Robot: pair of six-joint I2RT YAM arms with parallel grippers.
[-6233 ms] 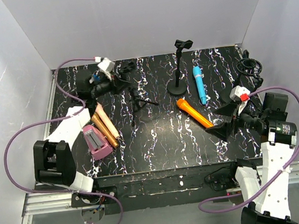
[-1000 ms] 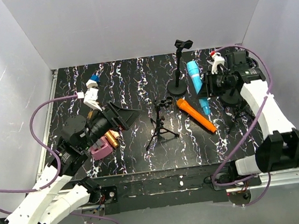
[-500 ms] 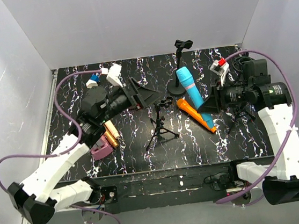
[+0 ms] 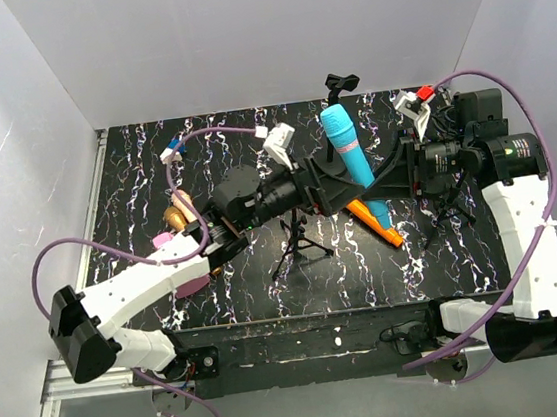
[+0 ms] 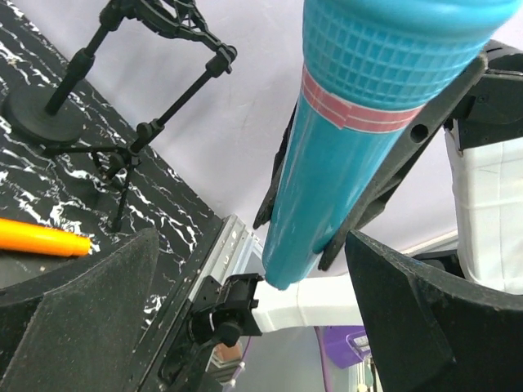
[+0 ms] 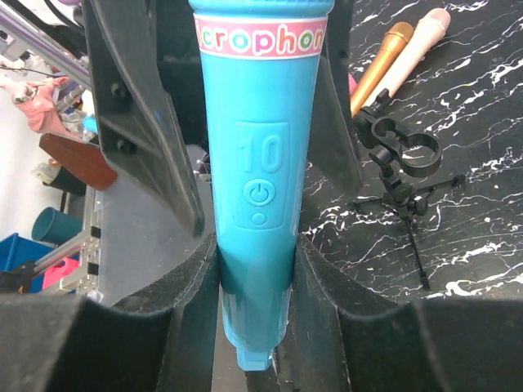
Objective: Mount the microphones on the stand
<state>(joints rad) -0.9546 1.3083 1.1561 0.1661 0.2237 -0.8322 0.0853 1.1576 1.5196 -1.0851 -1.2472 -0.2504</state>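
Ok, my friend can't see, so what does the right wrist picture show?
A slim cyan plastic microphone is clamped in the right gripper, with the left gripper open around it. Behind, on the black marbled table, are a small black tripod stand and, side by side, a golden-brown microphone and a pale pink microphone.

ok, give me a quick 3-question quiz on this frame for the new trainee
1. Multiple choice: what holds the cyan microphone? A left gripper, B right gripper, C tripod stand.
2. True or false: the orange microphone sits in the tripod stand's clip.
3. Short answer: is the left gripper open or shut?
Key: 1 B. 2 False, it lies on the table and the clip is empty. 3 Open, with a finger on either side of the cyan microphone.
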